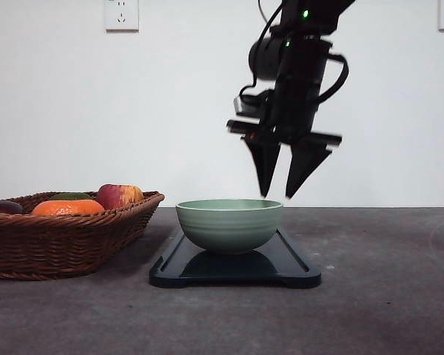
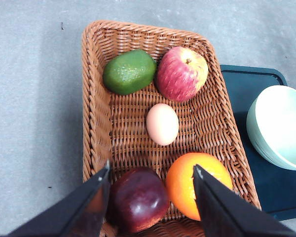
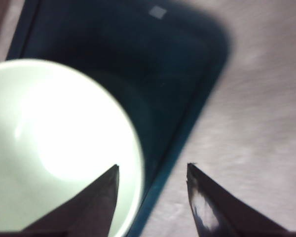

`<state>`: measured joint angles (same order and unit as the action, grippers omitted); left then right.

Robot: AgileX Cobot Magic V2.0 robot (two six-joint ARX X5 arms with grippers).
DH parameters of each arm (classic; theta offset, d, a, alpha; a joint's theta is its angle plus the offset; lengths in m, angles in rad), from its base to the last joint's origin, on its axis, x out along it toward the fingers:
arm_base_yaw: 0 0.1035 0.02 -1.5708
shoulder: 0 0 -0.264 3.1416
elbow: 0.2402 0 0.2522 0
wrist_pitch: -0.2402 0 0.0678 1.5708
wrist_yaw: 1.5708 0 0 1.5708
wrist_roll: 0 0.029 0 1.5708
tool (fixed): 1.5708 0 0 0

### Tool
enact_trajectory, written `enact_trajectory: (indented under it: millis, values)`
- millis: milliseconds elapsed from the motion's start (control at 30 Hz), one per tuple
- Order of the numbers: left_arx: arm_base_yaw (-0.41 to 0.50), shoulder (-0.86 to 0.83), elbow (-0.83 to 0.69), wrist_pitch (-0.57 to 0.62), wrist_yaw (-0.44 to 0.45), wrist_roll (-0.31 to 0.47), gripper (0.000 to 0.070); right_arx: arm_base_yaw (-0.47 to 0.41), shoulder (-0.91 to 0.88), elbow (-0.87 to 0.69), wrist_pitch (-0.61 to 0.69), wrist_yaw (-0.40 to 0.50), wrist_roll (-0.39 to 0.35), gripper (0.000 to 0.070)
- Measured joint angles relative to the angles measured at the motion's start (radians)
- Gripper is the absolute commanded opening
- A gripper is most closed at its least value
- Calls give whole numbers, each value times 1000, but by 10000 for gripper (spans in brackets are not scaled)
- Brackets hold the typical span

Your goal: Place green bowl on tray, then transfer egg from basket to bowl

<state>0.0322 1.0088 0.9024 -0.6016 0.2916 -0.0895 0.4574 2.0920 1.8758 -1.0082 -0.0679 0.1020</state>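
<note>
The pale green bowl [image 1: 229, 223] sits upright on the dark tray [image 1: 296, 268], a little left of the tray's middle. My right gripper [image 1: 277, 195] hangs open just above the bowl's right rim, nothing between its fingers; the right wrist view shows the bowl [image 3: 49, 148] and tray [image 3: 177, 74] below it. The egg [image 2: 162, 124] lies in the middle of the wicker basket [image 2: 96, 128]. My left gripper [image 2: 152, 173] is open above the basket, high over the fruit. The bowl [image 2: 281, 126] and tray [image 2: 251, 84] appear beside the basket.
In the basket with the egg lie a green avocado [image 2: 129, 71], a red-yellow apple [image 2: 181, 73], an orange tangerine [image 2: 197, 183] and a dark red fruit [image 2: 138, 198]. The basket [image 1: 66, 240] stands left of the tray on the grey table. A white wall closes the back.
</note>
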Motion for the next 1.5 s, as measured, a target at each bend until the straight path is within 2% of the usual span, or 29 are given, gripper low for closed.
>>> enact_trajectory:
  millis: [233,567,900,1100,1333,1500]
  values:
    - [0,0,0,-17,0,0,328,-1,-178,-160,209,-21,-8,271]
    - [0,0,0,-31,0,-2,327,-1,-509,-633,491,-37,-67,270]
    - [-9,0,0,-69,0,-4,327,-1,-839,-987,625,-37,-80,270]
    - [-28,0,0,-69,0,-4,328,-1,-1014,-1148,641,-37,-105,270]
    - [-71,15,15,-84,0,-30,329,-1,-1102,-1206,645,-36,-106,270]
    - [-117,123,101,-133,0,-38,330,-1,-1102,-1206,671,-35,-106,270]
